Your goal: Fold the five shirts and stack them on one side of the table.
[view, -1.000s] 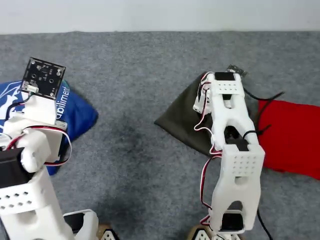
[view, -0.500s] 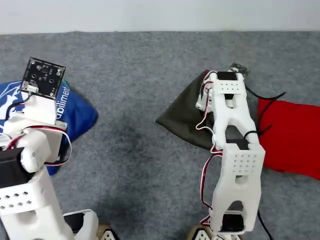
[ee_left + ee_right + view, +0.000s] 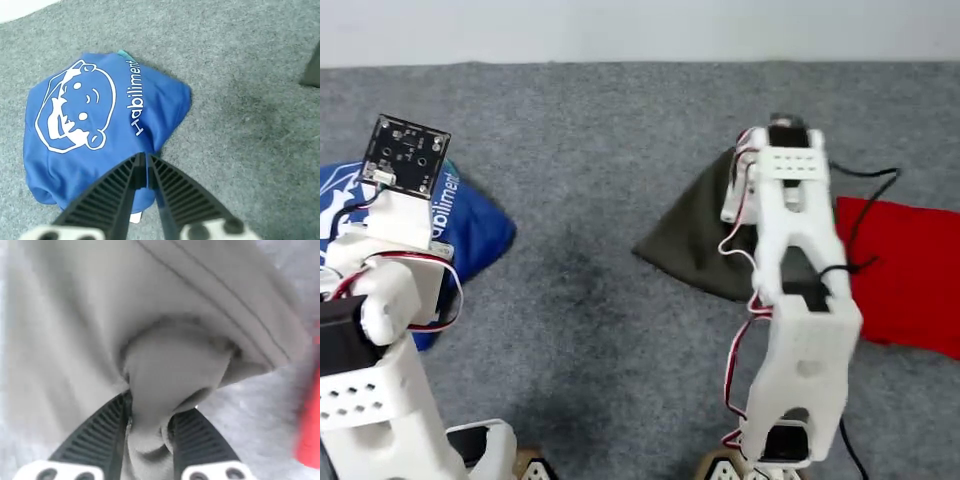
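Note:
An olive-green shirt lies bunched at the table's middle right, partly under the right arm. My right gripper is shut on a pinched fold of this olive shirt. A red shirt lies flat beside it at the right edge. A folded blue shirt with a white cartoon print rests at the left edge, partly hidden by the left arm. My left gripper hangs shut above the blue shirt, holding nothing.
Grey carpet covers the table, with open room between the blue and olive shirts. A white wall band runs along the far edge. Cables trail over the red shirt near the right arm.
The right arm has closed its gripper on the olive shirt and risen slightly, lifting the shirt's pinched part with it. The left arm and blue shirt have not moved.

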`<state>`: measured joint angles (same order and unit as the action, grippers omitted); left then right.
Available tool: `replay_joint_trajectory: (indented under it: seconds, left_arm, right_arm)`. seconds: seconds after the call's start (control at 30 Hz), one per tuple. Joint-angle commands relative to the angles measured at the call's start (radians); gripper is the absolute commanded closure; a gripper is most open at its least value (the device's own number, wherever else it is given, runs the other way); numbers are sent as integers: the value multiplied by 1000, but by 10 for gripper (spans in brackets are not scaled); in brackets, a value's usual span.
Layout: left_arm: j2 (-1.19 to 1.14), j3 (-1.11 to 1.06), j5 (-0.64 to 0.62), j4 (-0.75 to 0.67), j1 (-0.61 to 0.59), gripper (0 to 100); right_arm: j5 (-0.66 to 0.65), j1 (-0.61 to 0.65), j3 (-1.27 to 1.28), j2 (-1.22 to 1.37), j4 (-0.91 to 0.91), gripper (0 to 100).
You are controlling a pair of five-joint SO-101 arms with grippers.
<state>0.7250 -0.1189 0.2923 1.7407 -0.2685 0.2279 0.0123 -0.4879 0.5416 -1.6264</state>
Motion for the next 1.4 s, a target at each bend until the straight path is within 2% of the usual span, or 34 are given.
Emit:
replay_joint_trajectory:
  seconds: [0.0,0.17,0.27,0.63,1.07,1.37]
  left_arm:
    - [18,5,11,12,-9,986]
    - [17,2,11,12,-8,986]
    - [17,2,11,12,-8,986]
    - [14,2,12,9,-6,986]
    - [15,2,12,9,-6,986]
    - [15,1,12,11,-6,986]
  right_arm:
    - [-170,-67,-38,-185,-88,990]
    - [-439,-170,-38,-283,-163,990]
    - [-523,-249,-38,-334,-163,990]
    - [-707,-395,-38,-427,-156,990]
    - [-855,-536,-32,-424,-10,990]
    - [-994,-644,-35,-239,91,990]
